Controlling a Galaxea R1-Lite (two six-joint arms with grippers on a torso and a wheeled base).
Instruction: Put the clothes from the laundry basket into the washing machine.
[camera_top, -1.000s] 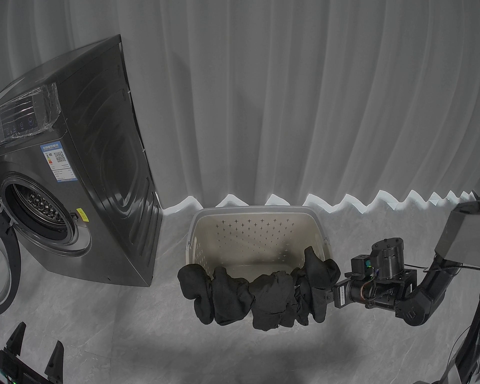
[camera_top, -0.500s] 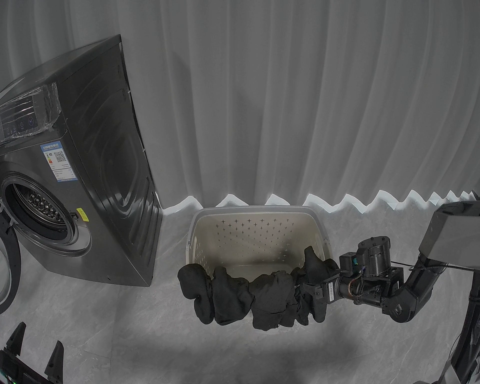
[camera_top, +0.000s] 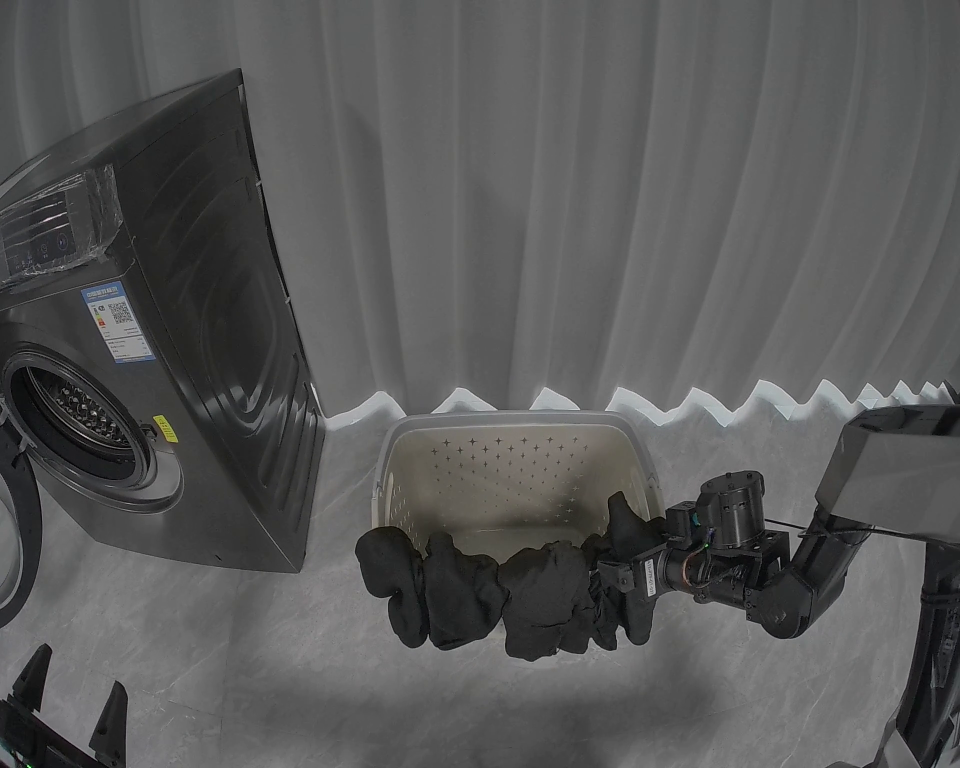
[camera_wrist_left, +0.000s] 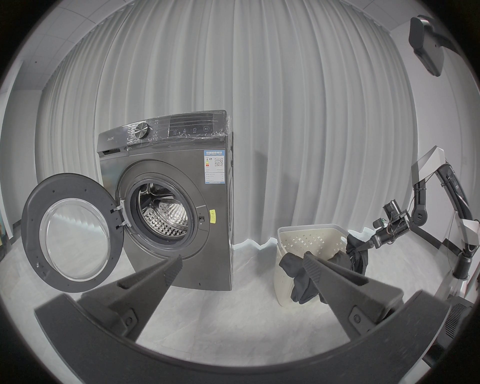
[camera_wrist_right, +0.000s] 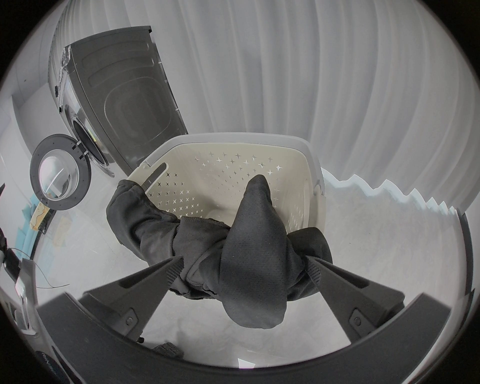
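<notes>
A long black garment (camera_top: 510, 595) hangs bunched over the front rim of the beige laundry basket (camera_top: 510, 425), which stands on the floor by the curtain. My right gripper (camera_top: 625, 580) is at the garment's right end; in the right wrist view it is open (camera_wrist_right: 243, 260), with the cloth (camera_wrist_right: 250, 270) bulging between its spread fingers. The grey washing machine (camera_top: 200, 350) stands to the left with its drum (camera_top: 80, 420) exposed and its round door (camera_wrist_left: 75, 232) swung wide. My left gripper (camera_top: 78, 680) hangs open and empty low at the left, facing the machine (camera_wrist_left: 170, 150).
White curtains (camera_top: 600, 200) close off the back just behind the basket. Grey floor (camera_top: 250, 660) lies bare between the basket and the washing machine. The open door (camera_top: 15, 540) juts out at the far left edge.
My right arm has moved left toward the basket, bringing its gripper up against the garment's right end. The garment, basket and left gripper have stayed put.
</notes>
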